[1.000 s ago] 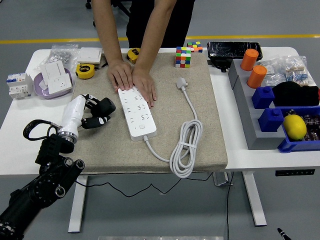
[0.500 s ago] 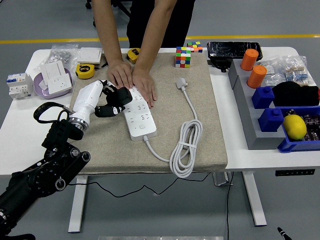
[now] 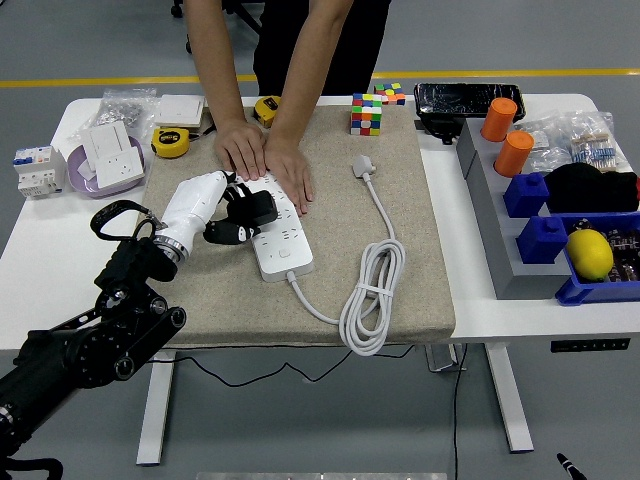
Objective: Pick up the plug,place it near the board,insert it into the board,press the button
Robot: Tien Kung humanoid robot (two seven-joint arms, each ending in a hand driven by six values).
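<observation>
White, multi-socket power strip [image 3: 277,222] lies lengthwise on the beige felt mat [image 3: 400,180] that covers the centre of the white table [image 3: 40,250]. We see the strip's cable leave its near end and run to a bundled coil [image 3: 372,290]; from the coil the lead continues up the mat to the white plug [image 3: 362,166], which lies flat, well apart from the strip and to its right, near the mat's far edge.

We locate the left hand [image 3: 232,210] over the strip's left edge, about midway along its length. Its black fingers [image 3: 258,209] are curled and held close together, resting on or just above the sockets; they hold a black plug, and we cannot tell whether they touch the strip. The black left arm enters from the lower left corner.

A person stands at the far side of the table. Both of the person's hands [image 3: 266,160] lie flat, palms down, side by side on the strip's far end.

A Rubik's cube [image 3: 366,114] stands at the mat's far edge.
</observation>
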